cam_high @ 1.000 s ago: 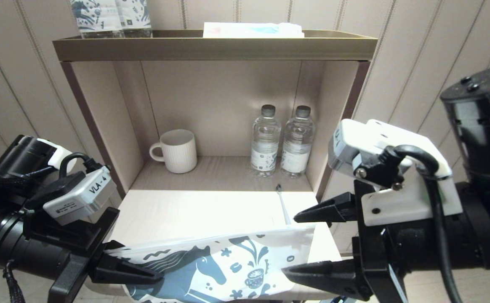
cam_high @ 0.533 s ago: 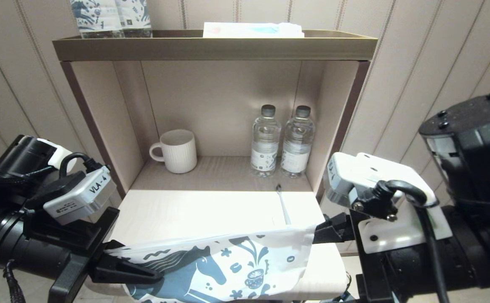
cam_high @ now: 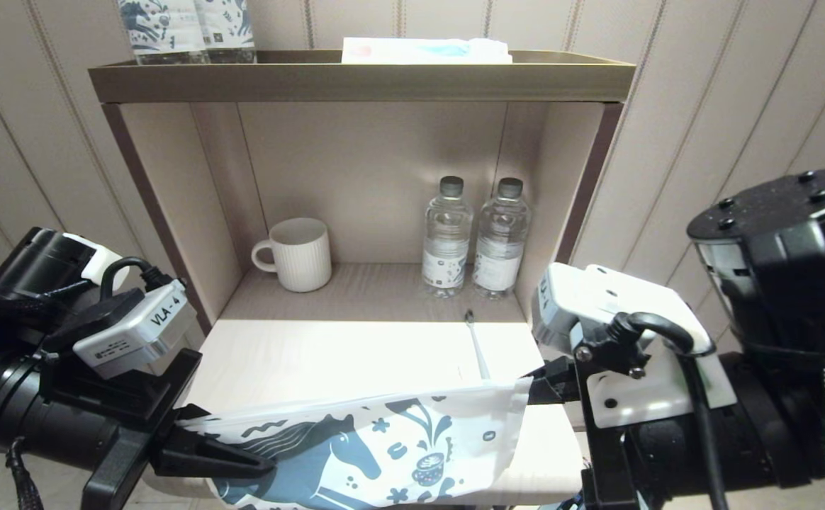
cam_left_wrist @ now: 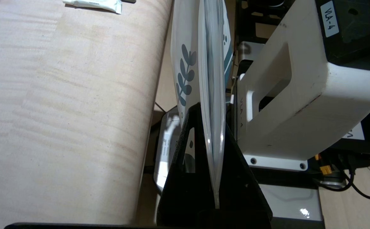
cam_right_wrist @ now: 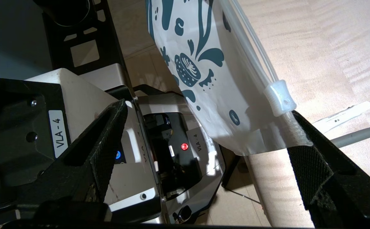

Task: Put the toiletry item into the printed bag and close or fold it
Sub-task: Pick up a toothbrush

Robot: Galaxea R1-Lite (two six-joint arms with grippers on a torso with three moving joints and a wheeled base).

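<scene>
The printed bag, white with a dark blue horse and flowers, hangs along the table's front edge. My left gripper is shut on its left end; in the left wrist view the pouch stands edge-on between the closed fingers. My right gripper is open wide at the bag's right end. The corner with the zip slider lies against one finger. The toiletry item, a slim white toothbrush, lies on the table behind the bag's right end, bristle head towards the shelf.
A shelf unit stands behind the table, holding a ribbed white mug and two clear water bottles. Printed bottles and a flat packet sit on top. A small white tube lies further along the table.
My right arm has dropped and shifted left to the bag's right edge; its jaws have spread wider and the lower finger has left the head view. The left gripper and bag have stayed still.
</scene>
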